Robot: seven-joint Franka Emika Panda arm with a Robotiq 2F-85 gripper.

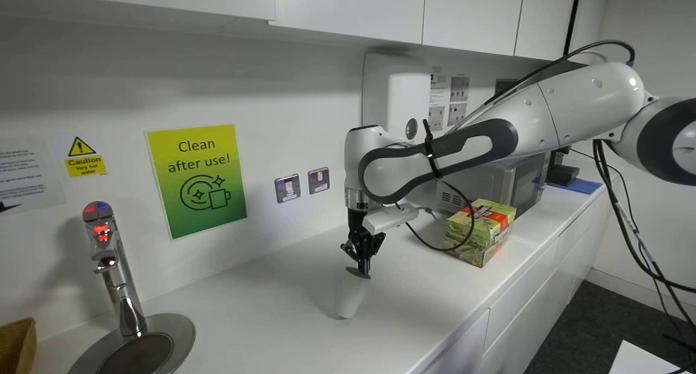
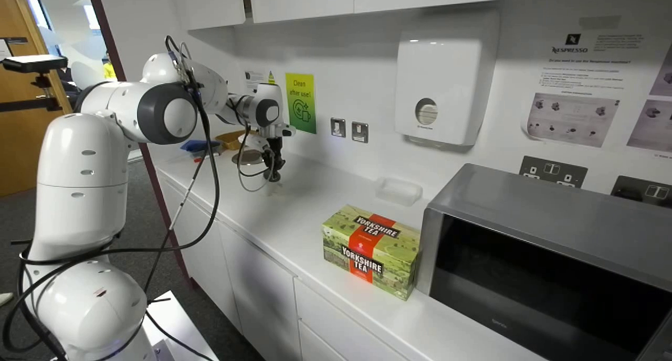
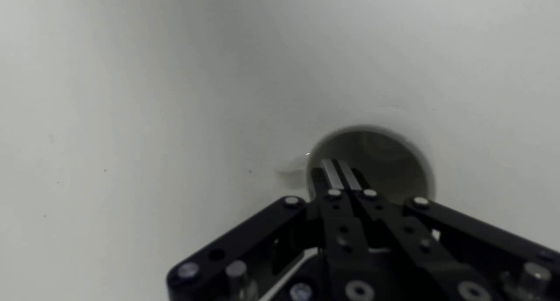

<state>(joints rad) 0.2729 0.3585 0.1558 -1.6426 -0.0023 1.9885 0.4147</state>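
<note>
and here's the gripper, fingers pressed together, tips at the mouth of a white mug on the white countertop, over by its handle side (whether any rim is nipped between them, i can't tell). danger here: the mug looks tilted, so a sideways nudge from those tips could topple it, and a lift on a thin grip could let it slip. that surface looks smooth, easy to skid on. further along, a yorkshire tea box beside a microwave, a clear plastic tub near the white wall, then a chrome tap, a green "clean after use!" sign, a paper towel dispenser, and dark carpet down below
</note>
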